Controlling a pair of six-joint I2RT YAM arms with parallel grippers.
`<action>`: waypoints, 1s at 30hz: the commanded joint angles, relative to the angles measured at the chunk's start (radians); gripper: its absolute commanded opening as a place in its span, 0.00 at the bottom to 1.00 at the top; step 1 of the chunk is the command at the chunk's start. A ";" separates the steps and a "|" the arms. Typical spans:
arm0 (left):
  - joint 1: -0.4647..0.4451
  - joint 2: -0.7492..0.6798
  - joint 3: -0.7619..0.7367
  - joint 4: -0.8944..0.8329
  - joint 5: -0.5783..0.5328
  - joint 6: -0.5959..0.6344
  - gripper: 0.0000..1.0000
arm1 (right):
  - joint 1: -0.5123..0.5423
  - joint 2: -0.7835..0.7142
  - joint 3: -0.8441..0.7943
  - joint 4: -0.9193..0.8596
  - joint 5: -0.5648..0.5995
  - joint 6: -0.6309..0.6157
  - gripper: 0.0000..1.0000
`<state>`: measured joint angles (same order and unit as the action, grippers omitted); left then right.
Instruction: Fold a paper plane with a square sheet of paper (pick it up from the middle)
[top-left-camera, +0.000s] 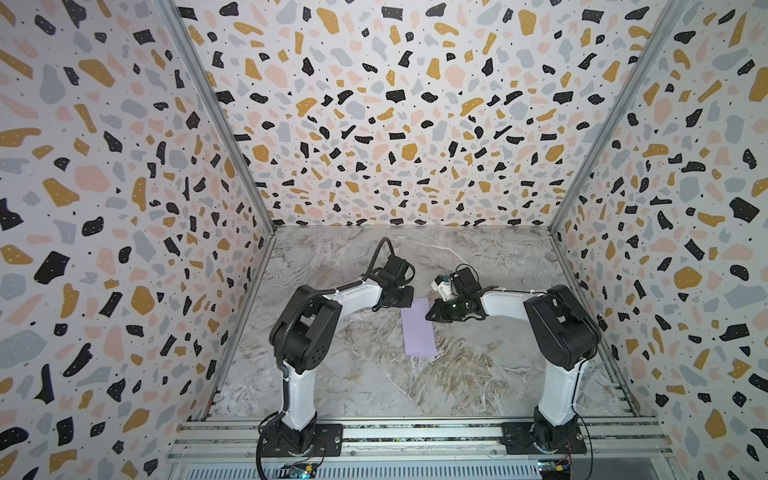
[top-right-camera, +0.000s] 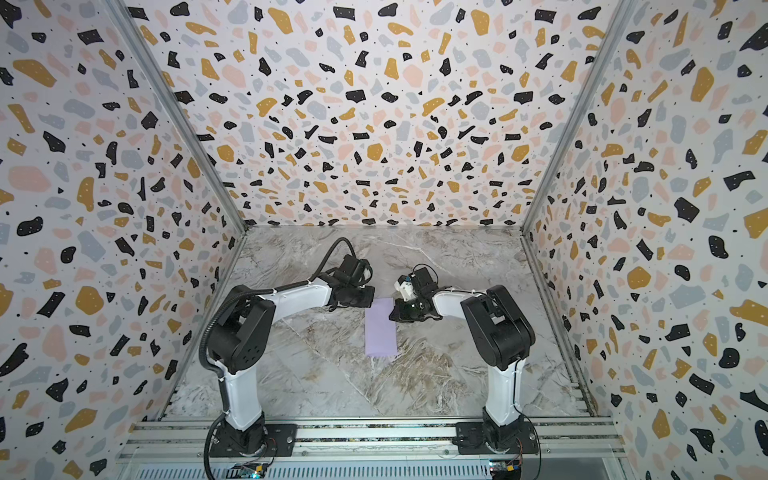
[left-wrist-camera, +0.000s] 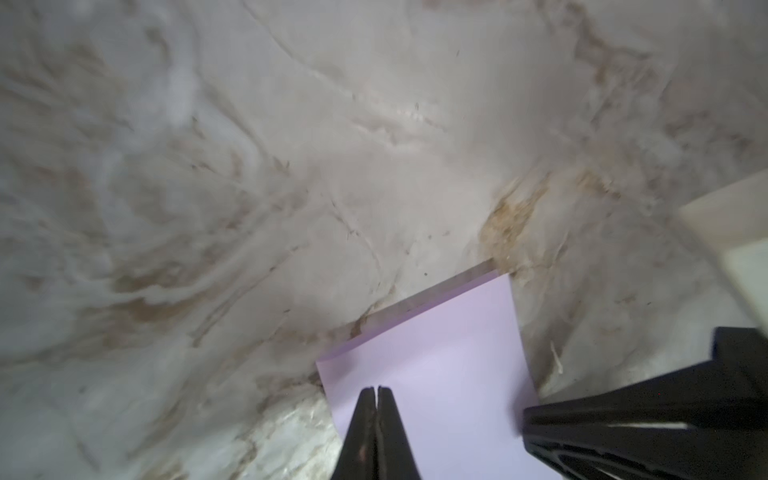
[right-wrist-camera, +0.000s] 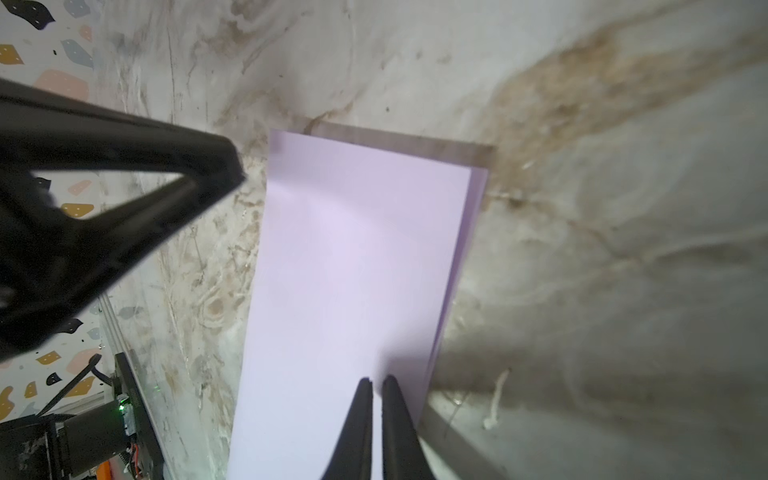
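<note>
The square sheet of paper is pale lilac and lies on the marble table, folded in half into a long rectangle. Two layers show along one long edge in the right wrist view. No paper plane is in view. My left gripper is shut, its tips over the sheet's far left corner. My right gripper is shut but for a thin slit, its tips low over the far right edge. Neither gripper holds anything.
The marble table is boxed in by terrazzo-patterned walls at the left, back and right. An aluminium rail with both arm bases runs along the front edge. The two gripper heads stand close together at the sheet's far end.
</note>
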<state>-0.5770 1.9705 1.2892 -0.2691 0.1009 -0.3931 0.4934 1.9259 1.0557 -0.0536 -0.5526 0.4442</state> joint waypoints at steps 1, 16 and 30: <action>-0.004 0.030 0.056 -0.019 0.000 0.008 0.00 | 0.002 0.053 -0.022 -0.091 0.117 -0.015 0.10; 0.058 0.006 0.002 -0.106 -0.183 0.054 0.00 | 0.001 0.062 -0.002 -0.096 0.117 -0.033 0.10; 0.178 -0.371 -0.273 0.074 -0.100 -0.134 0.25 | 0.070 -0.010 0.212 -0.115 0.098 -0.246 0.13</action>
<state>-0.4442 1.6421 1.0737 -0.2504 -0.0349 -0.4622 0.5453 1.9881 1.2221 -0.1234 -0.5045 0.2581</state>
